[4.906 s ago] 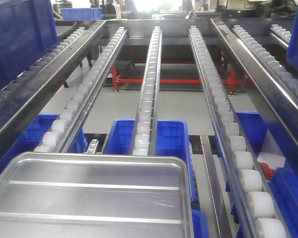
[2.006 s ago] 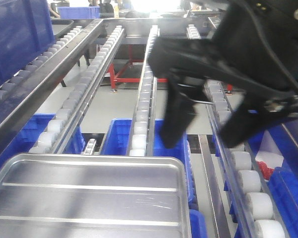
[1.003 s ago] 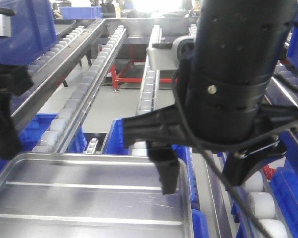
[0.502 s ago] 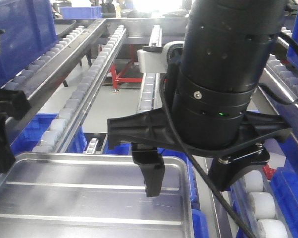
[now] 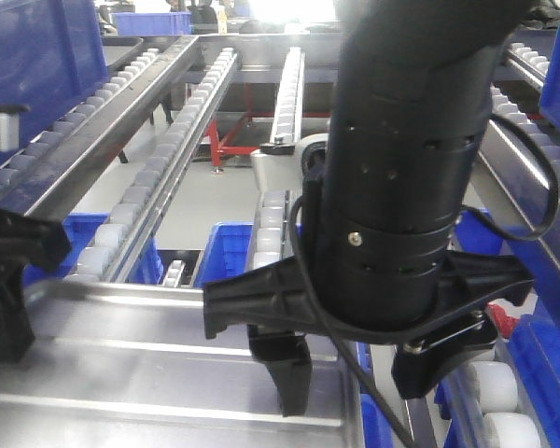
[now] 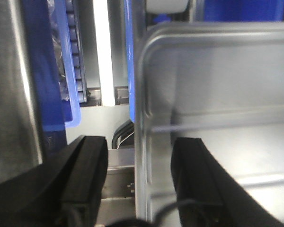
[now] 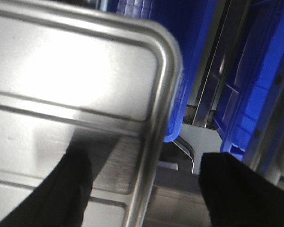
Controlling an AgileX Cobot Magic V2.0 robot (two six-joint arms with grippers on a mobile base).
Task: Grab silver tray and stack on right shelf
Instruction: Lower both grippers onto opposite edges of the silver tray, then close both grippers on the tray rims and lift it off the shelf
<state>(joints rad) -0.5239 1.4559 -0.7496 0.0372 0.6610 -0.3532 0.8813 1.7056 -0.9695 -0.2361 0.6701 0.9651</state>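
Task's thing: the silver tray (image 5: 149,383) lies between the two hands, with its left and right rims passing through their jaws.
Left hand (image 6: 139,158): fingers apart, one outside the rim and one over the tray base. The rim stands between them, not clamped.
Right hand (image 7: 149,163): fingers likewise apart, straddling the opposite rim just behind its rounded corner.
Step in hand: judged to be closing on both rims for a two-handed lift.
Doing it well: close both hands together and at equal height, with the pads low on the rim wall. The polished metal is probably slick, so an uneven squeeze could tilt or skid the tray.
Edges: the outer finger of each hand hangs in the narrow gap beside a blue bin (image 7: 255,94), with little room to spread.
Open room: ahead of the hands the roller lanes of the right shelf (image 5: 287,89) run unobstructed between steel rails. Lift clear of these before travelling.
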